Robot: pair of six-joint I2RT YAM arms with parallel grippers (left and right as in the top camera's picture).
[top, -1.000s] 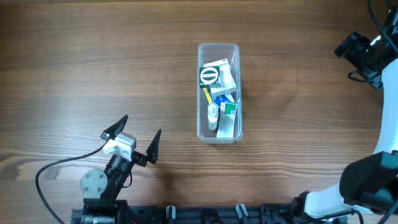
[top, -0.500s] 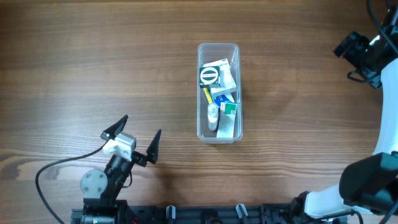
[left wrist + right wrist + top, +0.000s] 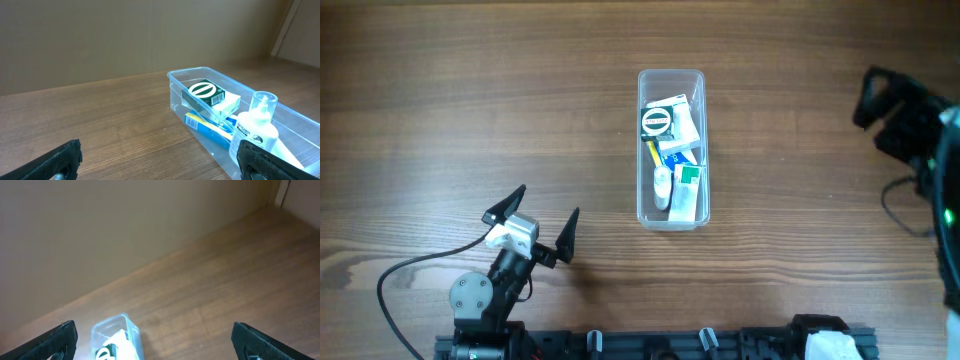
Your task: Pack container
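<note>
The container [image 3: 642, 150], a long clear plastic bin, stands mid-table holding a green-and-white box [image 3: 658, 121], blue and green boxes [image 3: 682, 160] and a small white bottle [image 3: 662, 185]. My left gripper [image 3: 542, 212] is open and empty, low at the front left, well apart from the bin. Its wrist view shows the container [image 3: 182, 97], the bottle [image 3: 255, 127] and the green-and-white box [image 3: 207, 92] beyond the open jaws [image 3: 160, 162]. My right gripper [image 3: 877, 110] is blurred at the far right, raised. Its jaws [image 3: 160, 345] are open and empty, with the container [image 3: 112, 322] far below.
A black cable [image 3: 400, 275] loops beside the left arm's base at the front left. The black rail [image 3: 670, 345] runs along the table's front edge. A plain wall rises behind the table in both wrist views.
My right arm has risen near the top right corner and looks larger and blurred. The left arm and the container have not moved.
</note>
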